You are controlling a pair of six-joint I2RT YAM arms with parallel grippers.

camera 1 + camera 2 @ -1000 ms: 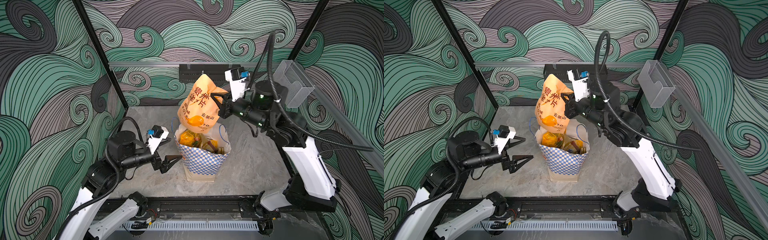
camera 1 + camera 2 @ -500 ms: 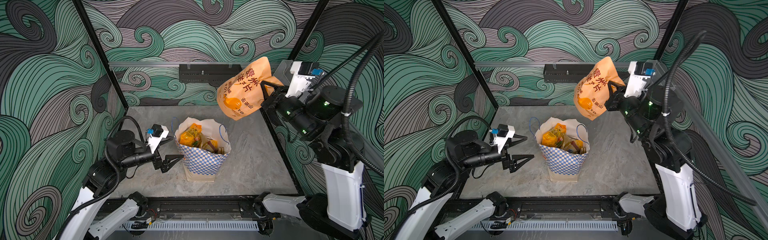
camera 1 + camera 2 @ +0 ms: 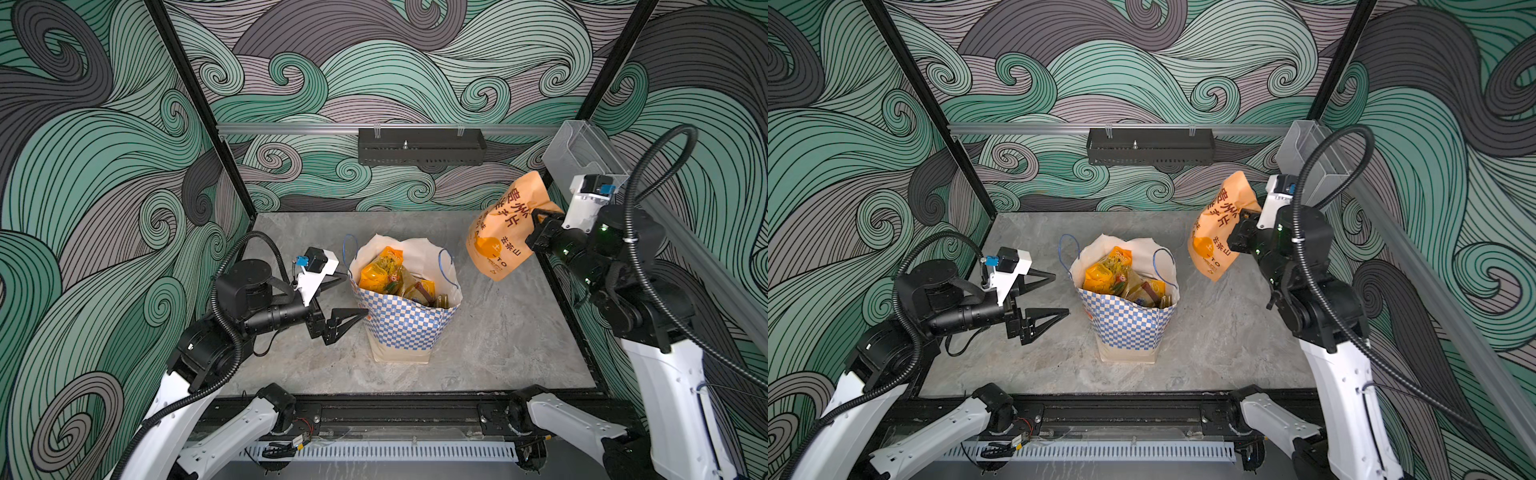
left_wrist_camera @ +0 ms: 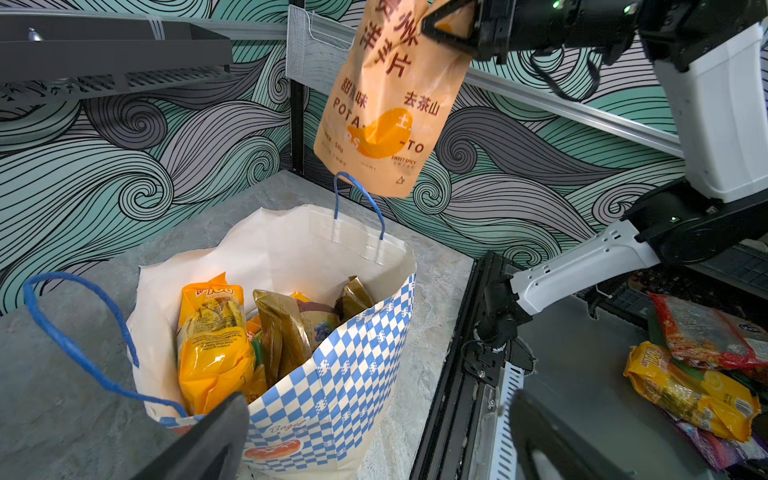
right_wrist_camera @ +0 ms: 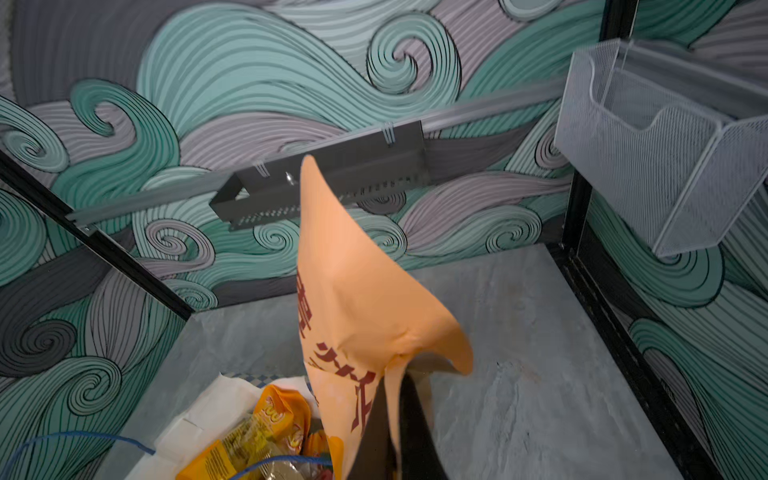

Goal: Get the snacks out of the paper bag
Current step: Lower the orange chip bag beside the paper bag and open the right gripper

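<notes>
Hands: right hand (image 3: 539, 219) clamping shut on upper edge of orange POTATO pouch (image 3: 496, 239), pouch hanging long axis downward beneath it, outside paper bag (image 3: 405, 328). Left hand (image 3: 356, 294) gaping wide, gripping nothing, hovering just beside bag. Remaining packets (image 3: 376, 274) sitting just ahead of it, nearer it than right hand.

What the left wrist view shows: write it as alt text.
The right gripper holds the orange POTATO pouch in the air beyond the open paper bag, which stands on the table with yellow and golden packets inside.
</notes>
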